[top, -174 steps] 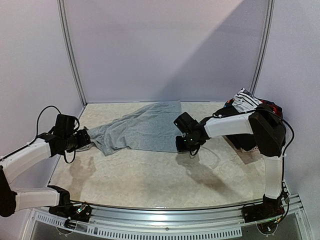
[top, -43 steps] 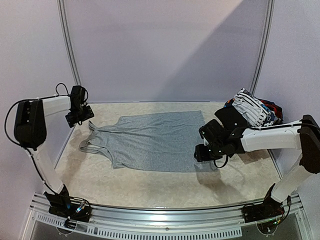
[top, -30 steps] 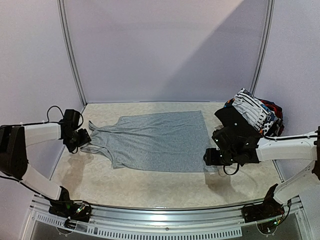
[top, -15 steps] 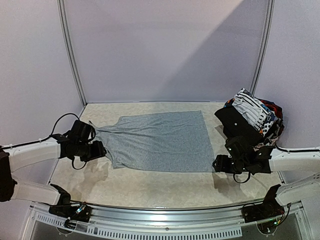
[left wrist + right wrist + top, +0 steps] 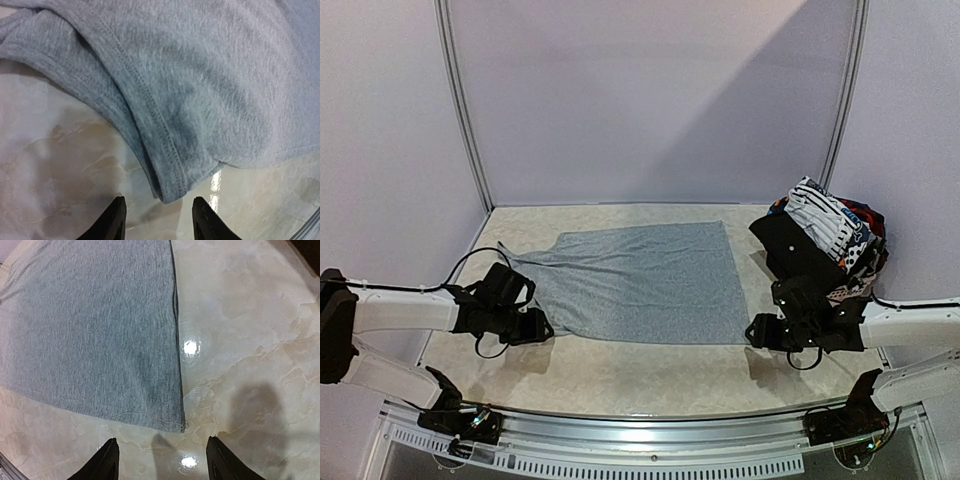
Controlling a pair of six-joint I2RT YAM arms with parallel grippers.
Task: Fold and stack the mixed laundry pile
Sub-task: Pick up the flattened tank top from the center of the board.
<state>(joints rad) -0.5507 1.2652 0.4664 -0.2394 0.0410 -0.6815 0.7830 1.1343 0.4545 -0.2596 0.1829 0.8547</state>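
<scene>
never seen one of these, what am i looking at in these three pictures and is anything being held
These are two robot arms bolted to a table, each ending in a two-finger gripper. The wide picture is from a fixed camera above and behind them; the other two come from wrist cameras. A grey garment lies spread flat, a laundry pile at the far right. The left gripper and right gripper sit open at its near corners; nothing is held.
</scene>
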